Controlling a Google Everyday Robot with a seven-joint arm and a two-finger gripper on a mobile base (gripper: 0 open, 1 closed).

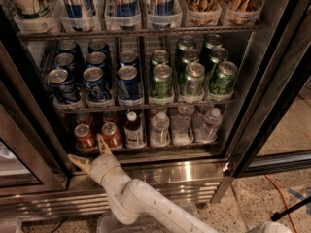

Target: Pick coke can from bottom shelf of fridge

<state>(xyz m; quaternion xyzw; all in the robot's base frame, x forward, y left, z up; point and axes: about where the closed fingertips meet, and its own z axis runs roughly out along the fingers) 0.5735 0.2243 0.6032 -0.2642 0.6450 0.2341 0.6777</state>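
**Spotter:** Coke can, where do you have it?

**Operator:** I see it in the front row of the bottom shelf, on the left side of the fridge. It is upright, with its silver top towards my camera. A second red can stands just beside it at its 9 o'clock, and more red cans sit in the row behind.

**Spotter:** And the gripper?

**Operator:** The gripper is low, in front of the shelf's front edge. It sits at the end of the white arm, which comes in from 5 o'clock. From the gripper I read the coke can at about 1 o'clock and near. The second red can is at 11 o'clock.

**Spotter:** How are the fingers?

**Operator:** They are spread wide with nothing held between them. The upper finger points to 12 o'clock, and its tip overlaps the gap between the two front red cans. I cannot tell whether it touches either can. The lower finger sticks out towards 10 o'clock over the steel sill, apart from both cans.

**Spotter:** What are its neighbours?

**Operator:** At the coke can's 3 o'clock there is a dark bottle with a white cap, then clear bottles. One rack up, I see blue cans on the left and green cans on the right. The black-edged glass door slants along the right side.
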